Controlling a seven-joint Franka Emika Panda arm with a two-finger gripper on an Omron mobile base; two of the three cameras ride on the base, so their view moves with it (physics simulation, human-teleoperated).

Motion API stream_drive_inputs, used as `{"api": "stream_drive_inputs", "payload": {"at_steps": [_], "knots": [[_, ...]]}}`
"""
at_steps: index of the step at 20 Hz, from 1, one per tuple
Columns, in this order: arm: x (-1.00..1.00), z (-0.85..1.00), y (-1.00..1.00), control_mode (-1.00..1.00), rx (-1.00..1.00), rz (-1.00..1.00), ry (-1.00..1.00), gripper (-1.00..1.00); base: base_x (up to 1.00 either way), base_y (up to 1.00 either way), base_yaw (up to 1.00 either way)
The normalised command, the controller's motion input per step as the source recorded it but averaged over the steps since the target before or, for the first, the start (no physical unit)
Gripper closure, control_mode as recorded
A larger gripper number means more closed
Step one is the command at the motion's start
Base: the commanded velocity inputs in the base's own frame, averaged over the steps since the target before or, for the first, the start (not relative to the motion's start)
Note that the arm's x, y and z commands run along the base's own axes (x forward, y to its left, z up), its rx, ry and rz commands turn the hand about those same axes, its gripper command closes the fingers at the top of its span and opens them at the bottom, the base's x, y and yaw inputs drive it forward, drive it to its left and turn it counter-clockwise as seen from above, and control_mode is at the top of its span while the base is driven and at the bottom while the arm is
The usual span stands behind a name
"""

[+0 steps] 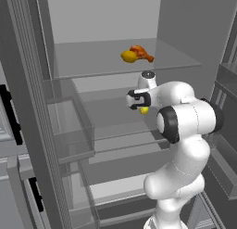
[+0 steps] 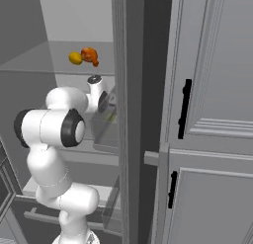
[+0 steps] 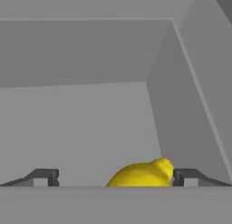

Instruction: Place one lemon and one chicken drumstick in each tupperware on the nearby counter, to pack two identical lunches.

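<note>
Now the gripper (image 3: 113, 177) stands spread wide, a lemon (image 3: 142, 174) between its fingertips.

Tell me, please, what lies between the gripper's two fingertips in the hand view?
A lemon sits between the wide-open fingers of the gripper, nearer the right-hand one in the hand view, on a fridge shelf.

On the upper fridge shelf (image 1: 176, 61), a lemon (image 1: 129, 56) lies touching a chicken drumstick (image 1: 142, 53), the drumstick at the lemon's 2 o'clock in the left base view. One level below, a second lemon (image 3: 141, 174) rests on the lower shelf (image 3: 81, 128), between the spread fingertips (image 3: 43, 177) of the pincer (image 3: 115, 177), closer to the 3 o'clock fingertip. The fridge side wall (image 3: 190, 105) stands at 3 o'clock of this lemon.
</note>
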Motion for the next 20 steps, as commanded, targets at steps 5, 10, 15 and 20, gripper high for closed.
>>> {"api": "stream_drive_inputs", "payload": {"at_steps": [5,10,15,20], "knots": [[0.48,-0.18,0.00,-1.00,0.00,-0.04,0.00,-1.00,0.00,0.00,0.00],[-0.43,0.00,-0.01,-1.00,0.02,-0.04,0.00,-1.00,0.00,0.00,0.00],[-0.18,-0.52,-0.09,-1.00,0.00,-0.07,-0.05,-1.00,0.00,0.00,0.00],[0.05,-0.08,-0.04,-1.00,0.00,-0.07,0.00,-1.00,0.00,0.00,0.00]]}}
